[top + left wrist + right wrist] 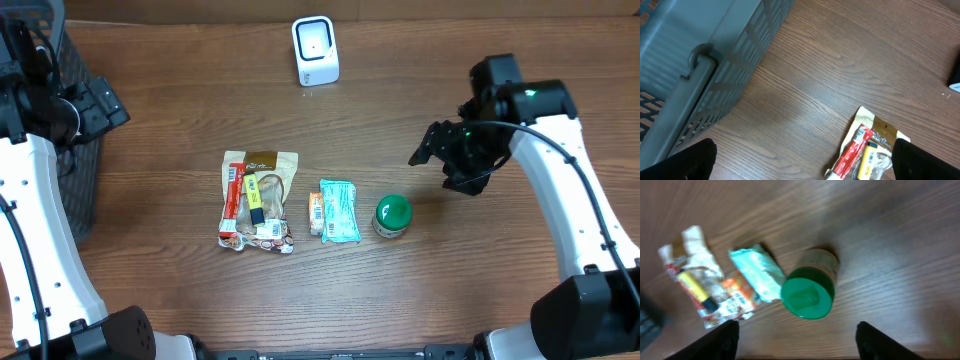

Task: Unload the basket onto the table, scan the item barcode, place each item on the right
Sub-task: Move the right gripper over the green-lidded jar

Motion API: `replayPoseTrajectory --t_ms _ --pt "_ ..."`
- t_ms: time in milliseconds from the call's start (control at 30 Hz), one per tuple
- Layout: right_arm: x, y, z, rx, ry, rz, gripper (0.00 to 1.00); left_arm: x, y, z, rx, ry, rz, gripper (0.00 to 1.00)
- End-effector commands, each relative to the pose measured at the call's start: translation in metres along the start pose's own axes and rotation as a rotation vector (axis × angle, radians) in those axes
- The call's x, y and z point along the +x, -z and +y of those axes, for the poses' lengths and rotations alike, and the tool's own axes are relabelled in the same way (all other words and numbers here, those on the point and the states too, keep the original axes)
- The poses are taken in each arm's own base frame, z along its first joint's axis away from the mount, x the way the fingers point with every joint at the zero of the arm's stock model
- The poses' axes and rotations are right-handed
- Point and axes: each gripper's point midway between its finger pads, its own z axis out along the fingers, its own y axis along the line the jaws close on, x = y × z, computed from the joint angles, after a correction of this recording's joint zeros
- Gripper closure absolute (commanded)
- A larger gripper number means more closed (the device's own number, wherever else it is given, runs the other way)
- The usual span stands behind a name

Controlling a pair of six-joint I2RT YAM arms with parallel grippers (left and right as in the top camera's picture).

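Starting at the near side of the table (180,300): items lay in one row on the wood. Green-lidded jar (393,215) stood upright at the right end, with a teal packet (340,211) just beside it on the left. A small orange packet (316,213) was touching the teal one's left edge. A clear snack bag (258,203) with red and yellow sticks on top closed the left end, a little apart. Right gripper (428,152) hung above the table, behind and to the right of the jar. Its fingers were spread wide with nothing between them, and it was not touching the jar. Left gripper (108,108) was far off at the left, fully spread and empty, next to the dark basket (78,170). White scanner (316,50) stood at the far edge, well apart from everything.
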Motion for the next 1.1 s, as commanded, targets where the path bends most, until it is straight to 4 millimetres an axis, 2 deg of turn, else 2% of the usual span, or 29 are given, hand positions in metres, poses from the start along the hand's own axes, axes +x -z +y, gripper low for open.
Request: replayPoseTrajectory --t_ms 0,167,300,400,633,700,833,1067 --pt "0.009 -0.017 -0.008 0.128 -0.112 -0.054 0.18 -0.004 0.006 0.000 0.008 -0.005 -0.021 0.00" --pt "0.024 -0.045 -0.008 0.232 -0.142 -0.121 0.00 -0.004 0.006 0.000 0.008 -0.005 -0.021 0.00" --pt "0.036 -0.070 -0.003 0.246 -0.134 -0.144 0.00 -0.004 0.006 0.000 0.008 -0.005 -0.021 0.00" --pt "0.037 -0.085 -0.005 0.242 -0.160 -0.166 0.00 -0.004 0.006 0.000 0.008 -0.005 -0.021 0.00" --pt "0.036 -0.101 -0.013 0.246 -0.167 -0.174 0.00 -0.004 0.006 0.000 0.008 -0.005 -0.021 0.00" --pt "0.035 -0.101 -0.013 0.246 -0.166 -0.178 0.04 -0.004 0.006 0.000 0.008 -0.005 -0.021 0.00" --pt "0.034 -0.100 -0.014 0.255 -0.158 -0.187 0.25 -0.004 0.006 0.000 0.008 -0.005 -0.021 0.00" --pt "0.033 -0.100 -0.016 0.269 -0.127 -0.189 0.30 -0.004 0.006 -0.001 0.008 -0.005 -0.021 0.00"
